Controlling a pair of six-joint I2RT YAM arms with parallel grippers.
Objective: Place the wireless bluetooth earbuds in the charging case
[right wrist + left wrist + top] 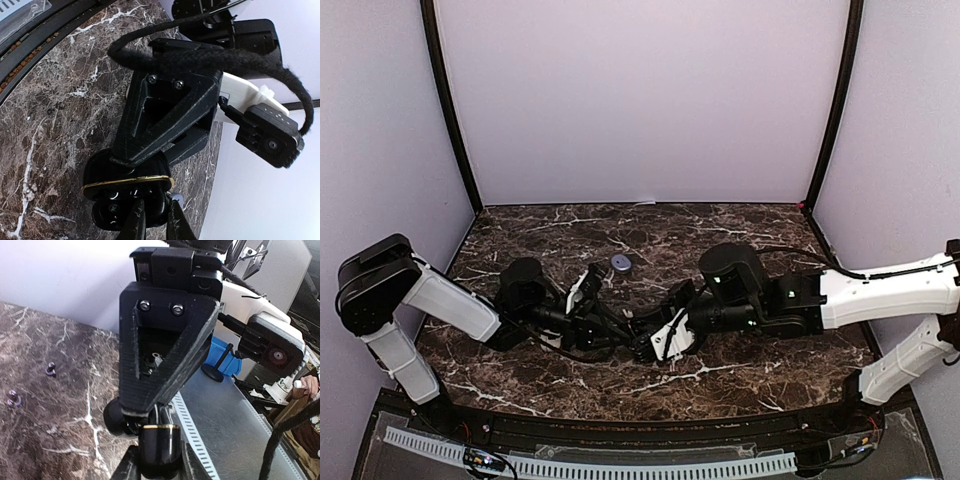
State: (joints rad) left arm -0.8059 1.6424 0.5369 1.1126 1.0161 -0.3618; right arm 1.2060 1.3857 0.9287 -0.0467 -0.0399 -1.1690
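Jaws of left gripper point(157, 465) clamp tight on the black, gold-rimmed charging case point(125, 187), prob. steadying it so its open side faces the other arm. Right gripper point(156, 207) has jaws nearly together at the case mouth; can't tell if a bud's pinched. Two loose earbuds point(50, 370) lie on the table point(75, 440), well apart from the case.

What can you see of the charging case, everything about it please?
The charging case is a small, rounded, glossy black shell, plastic by its look, with a thin gold band around its seam. The left fingers are shut on it, holding it over the dark marble table. The right fingers sit right at its shiny lower half. Whether an earbud is inside cannot be seen.
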